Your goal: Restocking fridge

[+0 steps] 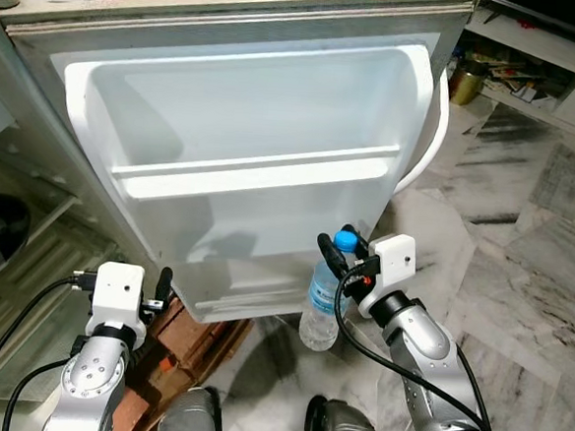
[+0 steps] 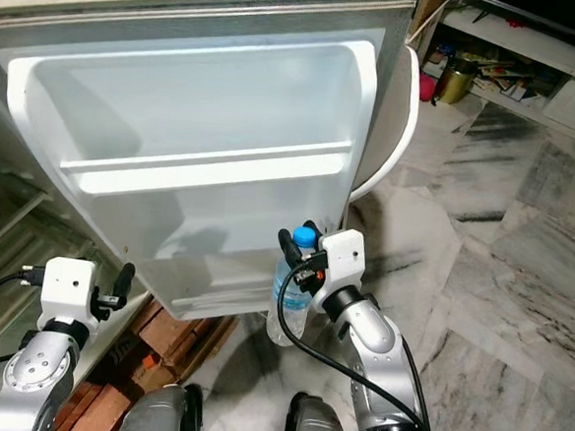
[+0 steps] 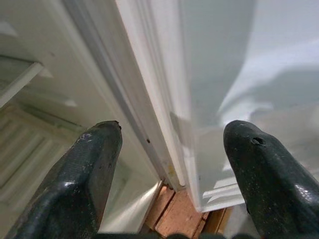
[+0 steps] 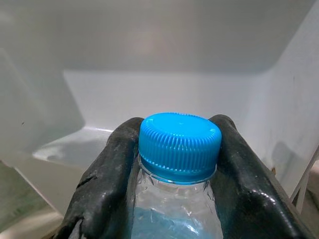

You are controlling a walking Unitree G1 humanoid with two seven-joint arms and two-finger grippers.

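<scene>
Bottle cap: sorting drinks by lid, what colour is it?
Bright blue, ribbed round the side, on the clear plastic water bottle cap; the right wrist view shows it best.

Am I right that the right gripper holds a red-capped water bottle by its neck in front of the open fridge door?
Not quite: the cap is blue, as the right wrist view shows. Otherwise yes, the right gripper is shut on the water bottle at the neck, before the open fridge door.

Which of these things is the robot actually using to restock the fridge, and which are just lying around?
In use:
water bottle, held by the right gripper
open fridge door with its shelves

Lying around:
bricks under the door
clutter on the low shelf
left gripper, idle
</scene>
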